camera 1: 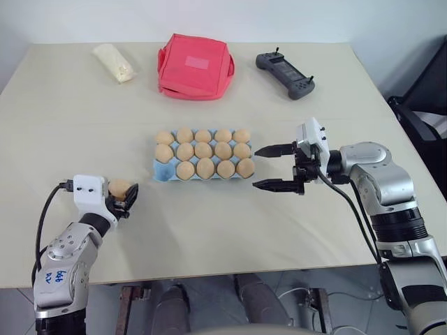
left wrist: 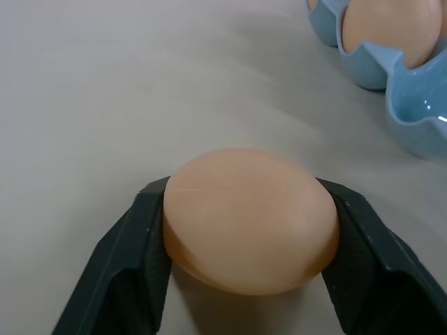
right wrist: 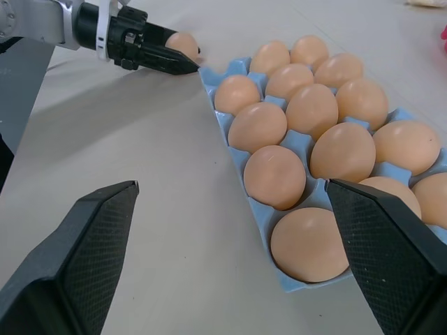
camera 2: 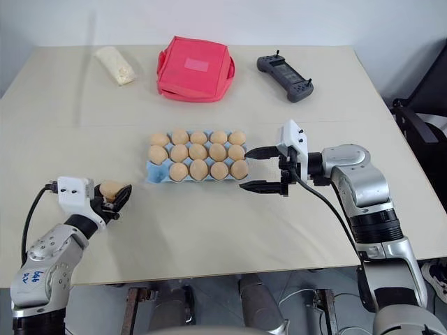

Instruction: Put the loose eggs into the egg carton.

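One loose egg [camera 1: 119,188], tan-orange, sits at the table's front left, and my left gripper [camera 1: 126,195] is shut on it. In the left wrist view the black fingers [left wrist: 133,258] press both sides of that egg [left wrist: 251,220], low at the tabletop. The light blue egg carton [camera 1: 163,172] lies mid-table with several eggs in it. Its front-left cup is empty. My right gripper [camera 1: 255,168] hangs open just off the carton's right end, pointing at it and holding nothing. The right wrist view looks along the carton [right wrist: 209,73] toward the held egg [right wrist: 183,43].
A red square fabric bag [camera 1: 195,65] lies at the back centre. A black handheld controller [camera 1: 285,73] is at the back right, and a clear packet of pale contents [camera 1: 114,61] at the back left. Bare tabletop lies between the carton and the front edge.
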